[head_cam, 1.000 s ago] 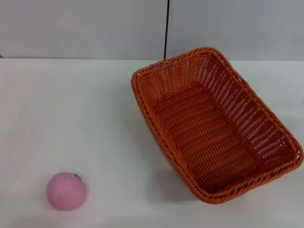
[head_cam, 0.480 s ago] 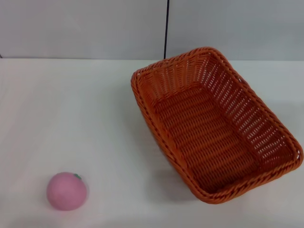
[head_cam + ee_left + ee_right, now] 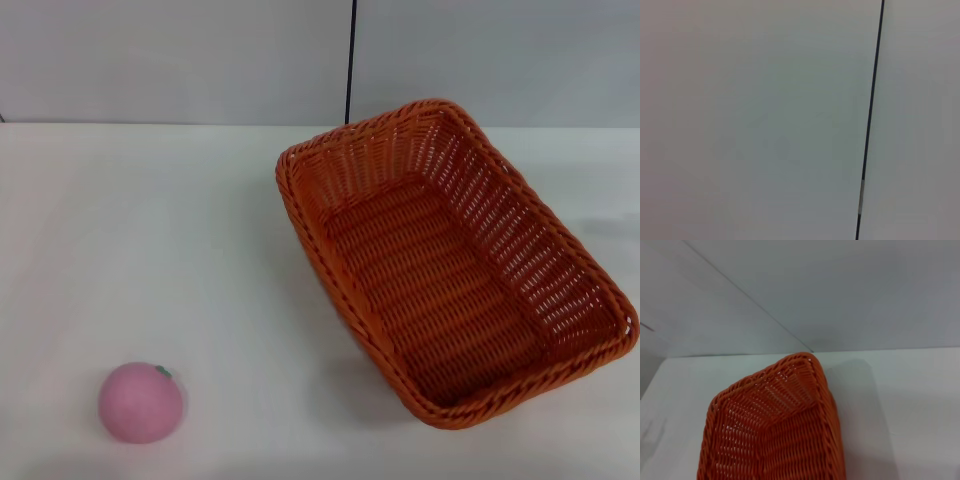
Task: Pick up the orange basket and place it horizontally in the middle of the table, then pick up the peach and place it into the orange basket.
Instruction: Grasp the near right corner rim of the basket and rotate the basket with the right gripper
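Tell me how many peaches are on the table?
1. The peach lies on the table at its near left corner, apart from the orange basket. None hidden inside it.

no readable text, labels, brands, numbers or signs in any view; orange basket (image 3: 450, 265), peach (image 3: 140, 402), table (image 3: 150, 250) and grey wall (image 3: 170, 60) are all unmarked
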Robot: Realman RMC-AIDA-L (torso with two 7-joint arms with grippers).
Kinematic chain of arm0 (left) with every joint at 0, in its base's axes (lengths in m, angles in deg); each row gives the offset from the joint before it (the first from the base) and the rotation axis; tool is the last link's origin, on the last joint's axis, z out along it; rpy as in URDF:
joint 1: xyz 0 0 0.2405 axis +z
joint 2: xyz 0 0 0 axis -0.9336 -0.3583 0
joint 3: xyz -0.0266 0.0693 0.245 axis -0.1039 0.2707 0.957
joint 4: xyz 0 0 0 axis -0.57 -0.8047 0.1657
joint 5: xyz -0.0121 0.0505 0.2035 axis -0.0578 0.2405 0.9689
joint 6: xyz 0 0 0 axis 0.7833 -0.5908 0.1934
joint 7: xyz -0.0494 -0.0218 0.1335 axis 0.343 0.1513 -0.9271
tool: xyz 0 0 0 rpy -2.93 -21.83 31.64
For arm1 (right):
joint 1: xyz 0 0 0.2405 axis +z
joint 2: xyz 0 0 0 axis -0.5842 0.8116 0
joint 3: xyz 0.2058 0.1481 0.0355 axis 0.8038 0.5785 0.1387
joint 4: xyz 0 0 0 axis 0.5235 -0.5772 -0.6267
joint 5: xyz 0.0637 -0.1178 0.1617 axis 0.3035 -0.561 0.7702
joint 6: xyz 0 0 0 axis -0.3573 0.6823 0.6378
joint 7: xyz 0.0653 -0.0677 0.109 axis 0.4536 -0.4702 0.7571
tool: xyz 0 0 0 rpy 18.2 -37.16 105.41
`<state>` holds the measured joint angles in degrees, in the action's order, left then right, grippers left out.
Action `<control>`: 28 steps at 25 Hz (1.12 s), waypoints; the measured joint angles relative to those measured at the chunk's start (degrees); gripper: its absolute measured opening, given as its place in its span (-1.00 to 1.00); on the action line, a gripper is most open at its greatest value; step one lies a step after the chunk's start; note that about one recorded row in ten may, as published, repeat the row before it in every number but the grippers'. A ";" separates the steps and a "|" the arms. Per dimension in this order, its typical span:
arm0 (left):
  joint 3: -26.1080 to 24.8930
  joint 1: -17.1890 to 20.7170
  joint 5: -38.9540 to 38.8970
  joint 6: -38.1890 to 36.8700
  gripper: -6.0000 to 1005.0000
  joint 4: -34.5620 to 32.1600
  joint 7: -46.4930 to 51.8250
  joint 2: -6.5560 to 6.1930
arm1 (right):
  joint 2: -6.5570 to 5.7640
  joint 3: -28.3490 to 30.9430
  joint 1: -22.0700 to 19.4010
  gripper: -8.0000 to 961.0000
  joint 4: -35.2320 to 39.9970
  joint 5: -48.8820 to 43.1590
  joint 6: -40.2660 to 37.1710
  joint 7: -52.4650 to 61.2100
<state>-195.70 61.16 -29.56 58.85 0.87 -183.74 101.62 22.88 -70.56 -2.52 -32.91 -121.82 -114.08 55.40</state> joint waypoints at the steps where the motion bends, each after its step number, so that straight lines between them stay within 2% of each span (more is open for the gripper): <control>1: 0.00 0.00 0.00 -0.47 0.59 -0.04 0.00 0.00 | 0.16 -1.11 0.61 0.75 -0.88 -0.06 1.26 0.00; 6: 0.00 0.04 0.00 -0.94 0.59 -0.15 -0.01 0.00 | 0.50 -6.75 4.08 0.75 -8.53 -0.16 8.60 -0.26; 8: 0.00 0.06 0.00 -1.18 0.59 -0.21 -0.01 0.00 | 1.13 -9.07 5.31 0.75 -10.91 -0.19 11.57 -0.39; 13: 0.00 0.03 0.00 -1.40 0.58 -0.43 -0.01 0.09 | 3.68 -13.40 7.15 0.75 -13.21 -0.35 16.93 -0.44; 22: 0.00 0.02 0.00 -1.40 0.58 -0.49 -0.01 0.09 | 7.70 -16.10 7.15 0.75 -13.49 -0.93 20.16 -1.15; 28: 0.00 0.03 0.00 -1.32 0.57 -0.45 -0.01 0.09 | 8.28 -16.99 6.74 0.67 -13.53 -1.49 21.91 -1.13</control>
<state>-195.70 61.19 -29.55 57.53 0.42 -183.74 101.71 31.16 -87.55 4.22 -46.43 -123.31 -92.17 54.27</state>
